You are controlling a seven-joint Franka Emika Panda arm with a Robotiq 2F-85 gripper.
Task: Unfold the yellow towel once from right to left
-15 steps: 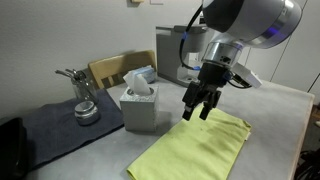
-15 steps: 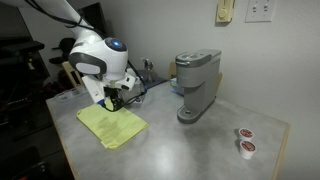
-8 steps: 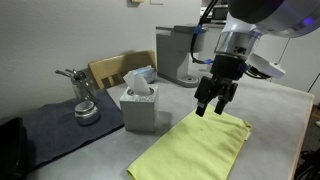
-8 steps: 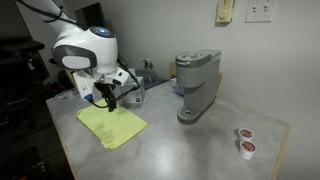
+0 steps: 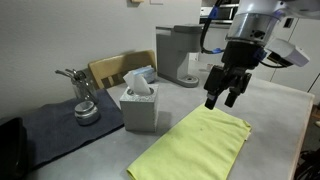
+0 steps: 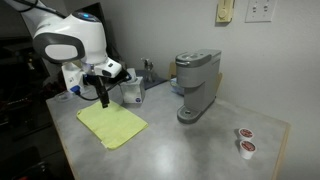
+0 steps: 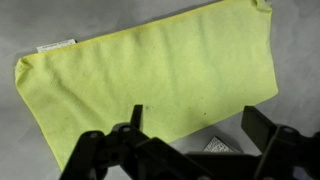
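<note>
In an exterior view the camera sits low and close by the towel point(image 5: 195, 148), facing across it toward the tissue box point(image 5: 139, 105) and coffee maker point(image 5: 178, 55). In an exterior view set higher and farther off, it looks over the table point(image 6: 190, 145), with the coffee maker point(image 6: 197, 85) mid-frame and the towel point(image 6: 112, 125) at left; both share these things. The wrist view looks straight down on the towel point(image 7: 150, 80) from close above, with the gripper point(image 7: 193, 115) entering at the bottom edge.
</note>
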